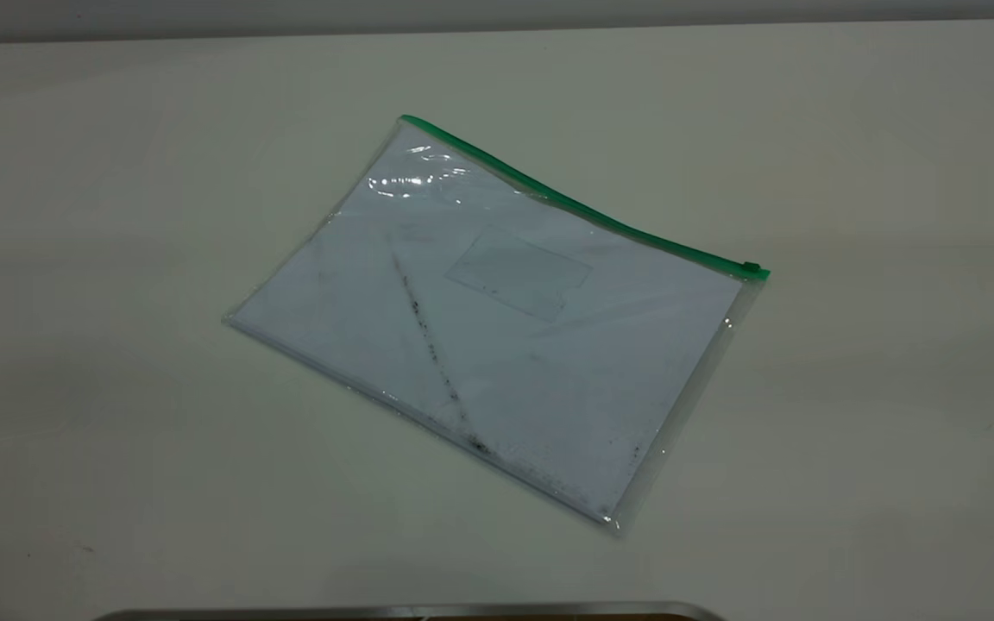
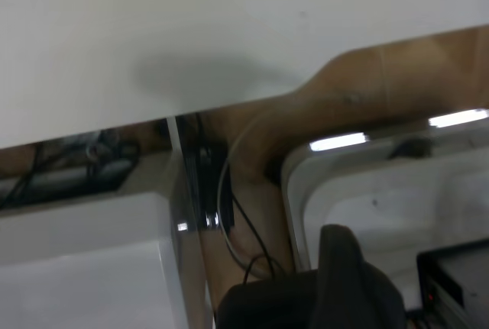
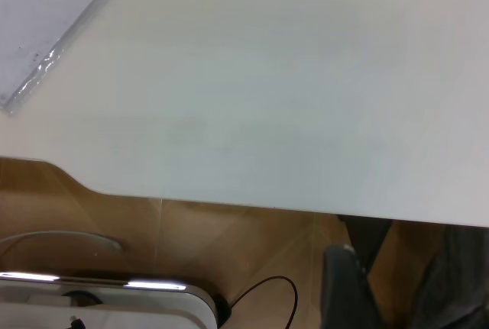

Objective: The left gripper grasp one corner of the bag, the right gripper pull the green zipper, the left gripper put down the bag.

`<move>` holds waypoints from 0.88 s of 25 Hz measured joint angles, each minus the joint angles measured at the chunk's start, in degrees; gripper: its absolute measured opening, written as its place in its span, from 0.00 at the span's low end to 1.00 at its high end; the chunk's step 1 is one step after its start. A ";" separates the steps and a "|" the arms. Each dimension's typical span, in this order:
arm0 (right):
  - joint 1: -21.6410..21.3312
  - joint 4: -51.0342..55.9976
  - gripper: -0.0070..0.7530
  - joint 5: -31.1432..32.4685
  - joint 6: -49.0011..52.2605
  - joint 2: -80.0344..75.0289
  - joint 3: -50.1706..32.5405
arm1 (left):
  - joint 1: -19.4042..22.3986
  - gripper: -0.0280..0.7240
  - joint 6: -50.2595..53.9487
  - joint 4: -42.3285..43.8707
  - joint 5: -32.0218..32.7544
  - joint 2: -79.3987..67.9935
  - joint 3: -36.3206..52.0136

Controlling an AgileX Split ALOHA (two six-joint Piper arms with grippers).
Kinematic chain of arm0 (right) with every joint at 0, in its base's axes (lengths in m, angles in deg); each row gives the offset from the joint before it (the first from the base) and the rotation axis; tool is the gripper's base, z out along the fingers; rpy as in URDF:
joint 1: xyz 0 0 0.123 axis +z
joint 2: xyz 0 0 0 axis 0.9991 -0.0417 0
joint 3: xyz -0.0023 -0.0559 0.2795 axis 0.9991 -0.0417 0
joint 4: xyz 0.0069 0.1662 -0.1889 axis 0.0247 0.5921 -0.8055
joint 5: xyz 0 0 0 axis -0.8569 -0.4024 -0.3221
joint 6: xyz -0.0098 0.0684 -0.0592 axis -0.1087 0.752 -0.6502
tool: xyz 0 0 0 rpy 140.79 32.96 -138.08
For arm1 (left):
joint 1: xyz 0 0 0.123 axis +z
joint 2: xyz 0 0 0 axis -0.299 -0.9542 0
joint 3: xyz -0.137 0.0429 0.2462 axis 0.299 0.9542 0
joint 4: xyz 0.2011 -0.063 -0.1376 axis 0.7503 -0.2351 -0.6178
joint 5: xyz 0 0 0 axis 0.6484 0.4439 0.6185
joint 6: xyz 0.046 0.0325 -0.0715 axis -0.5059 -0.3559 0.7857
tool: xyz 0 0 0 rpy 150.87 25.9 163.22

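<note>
Lying flat on the table [image 1: 117,216], the bag [image 1: 497,345] is what you should look at first: it sits about mid-table, turned at an angle, with white paper inside and a dark diagonal smudge line [image 1: 428,345] crossing it. Along the bag's far long edge you can see the green zipper [image 1: 583,211], and its slider tab [image 1: 751,267] sits at the end of that edge toward the right arm's side. The opposite corner [image 1: 406,121], tipped with green, is the other end of the zipper. Nothing touches the bag in the exterior view, and neither arm shows there. You see the left gripper [image 2: 348,275] only in its wrist view, as a dark blunt finger low in the picture, hanging past the table's edge over the floor and a white tray-like frame [image 2: 306,184]; I cannot tell how its jaws stand. The right gripper [image 3: 351,287] likewise shows just a dark sliver beyond the table's edge, probably one finger, so its state is unclear too. From that wrist view you can make out one clear corner of the bag [image 3: 46,31] on the table, well apart from the gripper.
</note>
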 joint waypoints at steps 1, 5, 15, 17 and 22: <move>0.00 0.00 0.62 0.00 0.00 0.00 0.00 | 0.00 0.71 0.28 0.38 0.40 2.49 0.71; 0.00 0.00 0.62 0.00 0.00 0.00 0.00 | 0.00 0.71 2.75 0.82 0.59 12.77 1.06; -0.93 0.31 0.62 0.00 0.00 9.80 0.00 | -0.05 0.71 3.35 0.82 1.56 37.00 1.06; -2.08 0.31 0.62 0.07 0.00 14.80 0.00 | -0.05 0.71 3.35 0.82 1.86 39.18 1.06; -3.15 0.24 0.62 0.51 0.00 26.04 0.00 | -0.05 0.71 3.35 0.82 2.17 39.39 1.08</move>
